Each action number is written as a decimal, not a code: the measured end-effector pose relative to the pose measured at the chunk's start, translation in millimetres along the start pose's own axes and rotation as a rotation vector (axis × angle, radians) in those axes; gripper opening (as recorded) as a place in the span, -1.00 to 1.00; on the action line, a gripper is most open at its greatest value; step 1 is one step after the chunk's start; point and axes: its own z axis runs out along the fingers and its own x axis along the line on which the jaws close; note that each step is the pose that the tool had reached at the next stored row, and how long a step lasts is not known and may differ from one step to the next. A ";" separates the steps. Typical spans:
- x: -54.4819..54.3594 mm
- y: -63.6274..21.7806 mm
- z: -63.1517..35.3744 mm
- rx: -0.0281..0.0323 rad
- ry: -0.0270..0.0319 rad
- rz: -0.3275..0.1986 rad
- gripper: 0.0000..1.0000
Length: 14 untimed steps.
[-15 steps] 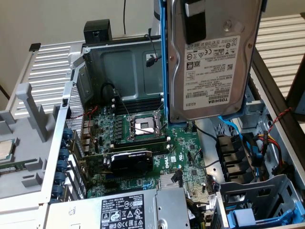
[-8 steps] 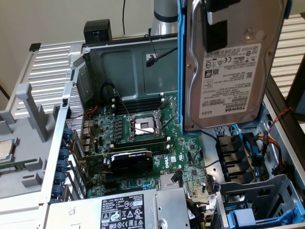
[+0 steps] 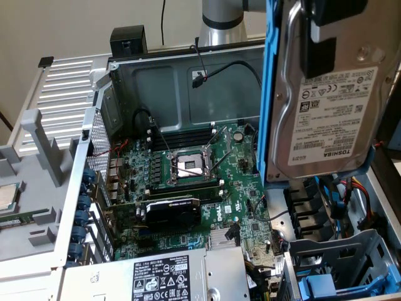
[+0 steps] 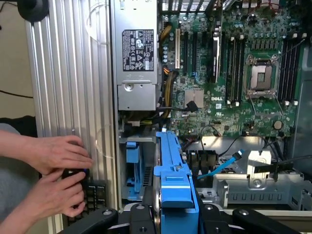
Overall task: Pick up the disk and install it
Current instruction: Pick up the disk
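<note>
A: The tool (image 3: 318, 44) is clamped on the disk (image 3: 326, 119), which hangs upright above the open computer case (image 3: 156, 81).

B: So it's mid-carry. Seating it probably calls for squaring its blue carrier with the drive cage (image 3: 341, 251) below.

Ext cam: close, angled down into PC case (image 3: 188, 81); wrist cam: overhead, looking down; shared: motherboard (image 3: 241, 188).

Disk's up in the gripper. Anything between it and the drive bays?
Nothing solid shows between the disk and the open bays. A blue cable slants across by them and might snag. The neighbouring bay already holds another blue carrier.
</note>
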 end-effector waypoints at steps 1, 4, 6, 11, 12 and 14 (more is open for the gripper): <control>2.0 -2.4 0.5 -0.0006 -0.0005 0.000 -0.26; 8.9 -8.5 1.7 -0.0017 -0.0026 0.000 -0.26; 13.5 -12.1 2.4 -0.0022 -0.0044 0.001 -0.26; 24.1 -21.4 4.3 -0.0025 -0.0103 0.002 -0.26; 26.1 -23.1 4.6 -0.0026 -0.0117 0.002 -0.26; 30.0 -26.0 5.2 -0.0027 -0.0153 0.002 -0.26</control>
